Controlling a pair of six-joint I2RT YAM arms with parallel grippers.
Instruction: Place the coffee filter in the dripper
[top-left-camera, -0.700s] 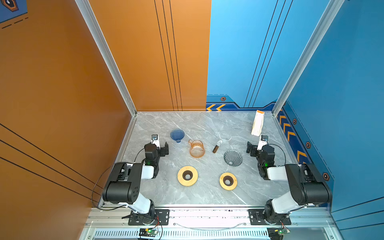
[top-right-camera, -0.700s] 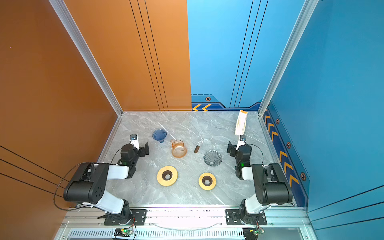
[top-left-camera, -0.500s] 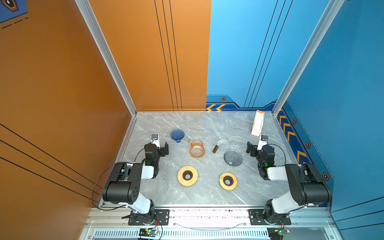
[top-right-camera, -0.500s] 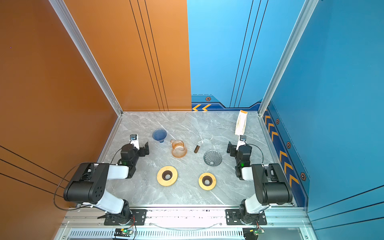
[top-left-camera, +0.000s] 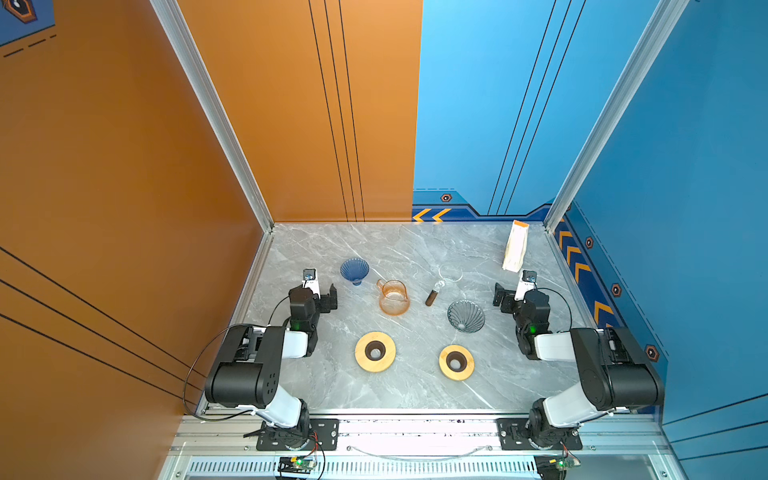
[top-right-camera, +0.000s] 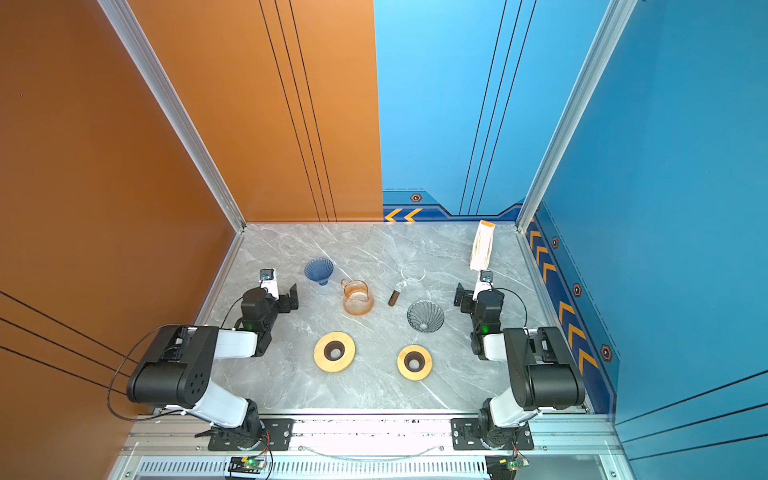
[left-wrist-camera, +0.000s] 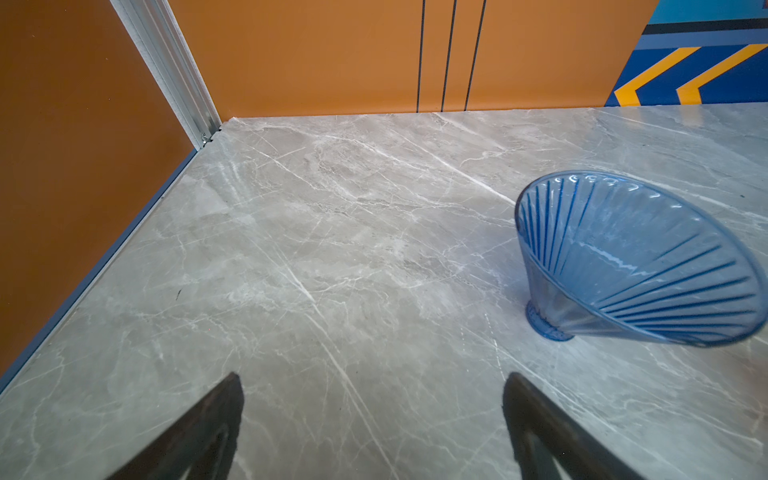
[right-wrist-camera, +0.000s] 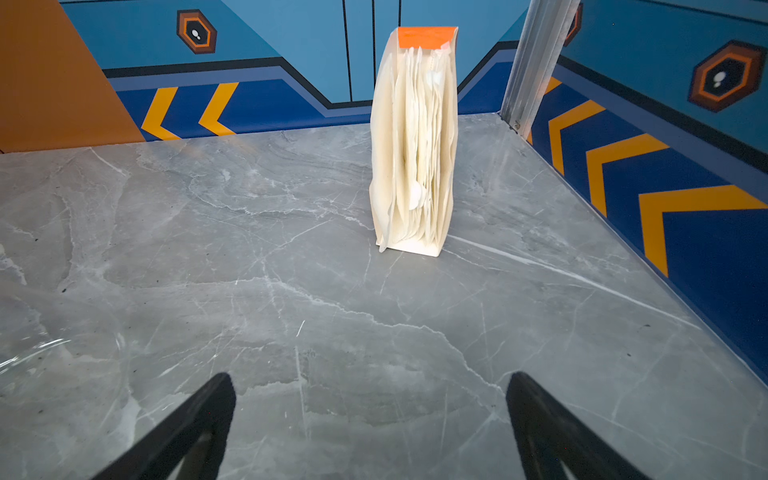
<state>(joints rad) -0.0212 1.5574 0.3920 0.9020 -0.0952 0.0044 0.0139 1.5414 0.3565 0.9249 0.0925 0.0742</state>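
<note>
your left gripper (left-wrist-camera: 372, 386): jaws apart | your right gripper (right-wrist-camera: 372, 386): jaws apart | coffee filter pack (right-wrist-camera: 413, 141): upright, back-right corner, ahead of right gripper | blue dripper (left-wrist-camera: 636, 257): upright, near left gripper | grey dripper (top-left-camera: 466, 316): mid-right

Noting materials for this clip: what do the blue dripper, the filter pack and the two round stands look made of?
Blue dripper: glossy, translucent tinted glass or plastic; the tabletop shows faintly through its ribbed wall.
Filter pack: matte cream paper; thin layered sheets show at its open side.
Round stands: probably wood, matte tan, though any grain is too small to see.
</note>
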